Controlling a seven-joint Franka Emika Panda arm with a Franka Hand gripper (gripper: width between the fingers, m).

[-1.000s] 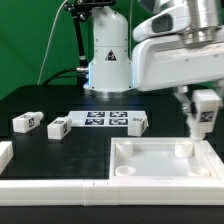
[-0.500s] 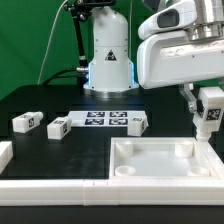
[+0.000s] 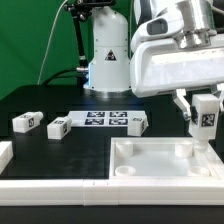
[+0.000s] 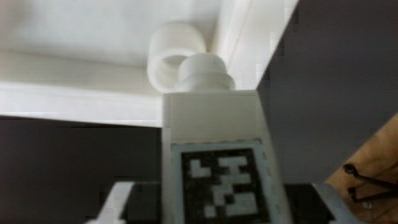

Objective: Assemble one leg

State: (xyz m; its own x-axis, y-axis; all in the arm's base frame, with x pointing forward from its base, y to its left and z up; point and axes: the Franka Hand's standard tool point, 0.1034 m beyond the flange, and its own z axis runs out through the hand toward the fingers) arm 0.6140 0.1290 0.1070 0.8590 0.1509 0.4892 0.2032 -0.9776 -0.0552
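While the gripper (image 3: 203, 108) pinches one leg (image 3: 206, 122) upright, its lower end hangs above the right side of the tray (image 3: 150, 181), exterior view.

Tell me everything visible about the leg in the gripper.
The leg is a small white, plastic-looking rectangular block with a black-and-white square tag on one face and a rounded peg at its lower end. It hangs upright, clamped in the gripper, peg down over the tray-like piece's near corner socket on the exterior view's right. Peg and socket do not touch.
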